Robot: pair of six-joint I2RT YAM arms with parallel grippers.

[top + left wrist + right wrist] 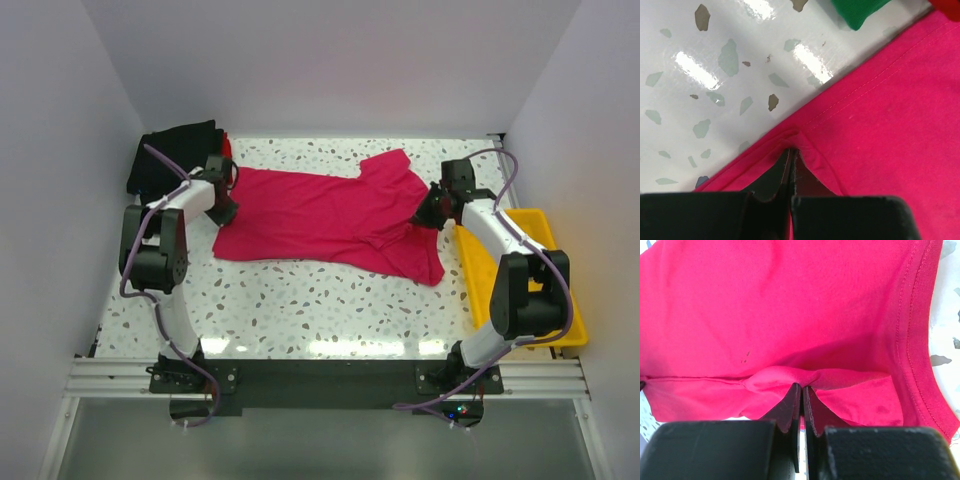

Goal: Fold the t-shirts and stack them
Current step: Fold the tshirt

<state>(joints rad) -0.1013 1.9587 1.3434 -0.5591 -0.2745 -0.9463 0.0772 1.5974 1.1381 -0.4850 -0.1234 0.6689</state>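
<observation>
The speckled table (300, 310) carries a pink t-shirt (320, 215) spread unfolded across its middle, wrinkled toward the right. A yellow tray (535, 225) sits at the table's right edge. A folded black t-shirt (175, 155) lies in the far left corner, with a green t-shirt (857, 10) near the pink hem. The left gripper (791, 152) is clamped on the pink t-shirt's left hem. The right gripper (802, 387) pinches a bunched fold at its right side.
</observation>
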